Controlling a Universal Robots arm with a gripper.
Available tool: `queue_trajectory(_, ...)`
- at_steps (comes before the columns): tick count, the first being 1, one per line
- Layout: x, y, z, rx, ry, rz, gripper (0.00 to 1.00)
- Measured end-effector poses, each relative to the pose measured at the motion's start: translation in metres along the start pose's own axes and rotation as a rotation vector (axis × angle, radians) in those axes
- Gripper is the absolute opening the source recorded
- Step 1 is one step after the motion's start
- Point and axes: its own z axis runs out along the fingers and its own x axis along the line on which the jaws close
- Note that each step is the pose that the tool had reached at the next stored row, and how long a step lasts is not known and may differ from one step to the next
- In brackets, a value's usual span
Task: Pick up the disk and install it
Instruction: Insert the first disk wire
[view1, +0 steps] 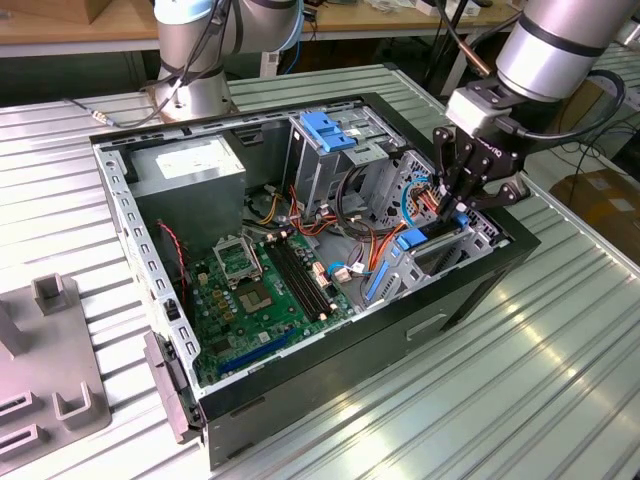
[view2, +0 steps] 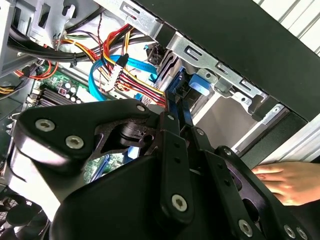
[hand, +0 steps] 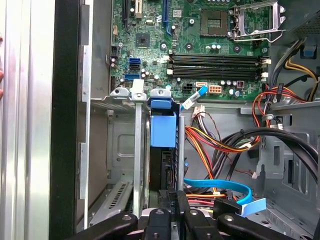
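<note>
The computer case (view1: 300, 380) lies open on its side on the counter (view1: 500, 380), and my arm has me reaching down into the end of it nearest me, far from the power supply (view1: 190, 170). The motherboard (view1: 260, 290) sits beyond my tool, past a tangle of red, yellow and orange cables (hand: 220, 145).

My tool (view1: 462, 212) is low in the drive bay (hand: 120, 150), the metal slot right beneath me. The disk (hand: 163, 130) stands on edge in that slot, directly ahead of my fingertips, its blue frame (view2: 179, 107) rising between the bay's metal walls. From both wrist views my fingers (view2: 172, 150) sit close together, one on each side of the frame's edge, so I judge I am clamped on the disk, though the contact itself is hidden by my own linkage.

As I read it, the pick-up is done and the disk is mostly down in its bay; whether it is fully seated and latched I cannot tell. Its long axis runs down into the slot, in line with my reach, thin edge facing me, blue tab end pointing away toward the motherboard.

A person's hand (view2: 287, 182) is out past the side wall of the case, well away from my tool.
</note>
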Motion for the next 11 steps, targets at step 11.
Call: queue_trajectory(11, 0.0030, 0.0003, -0.0016, 0.0000, 0.0004, 0.001, 0.16)
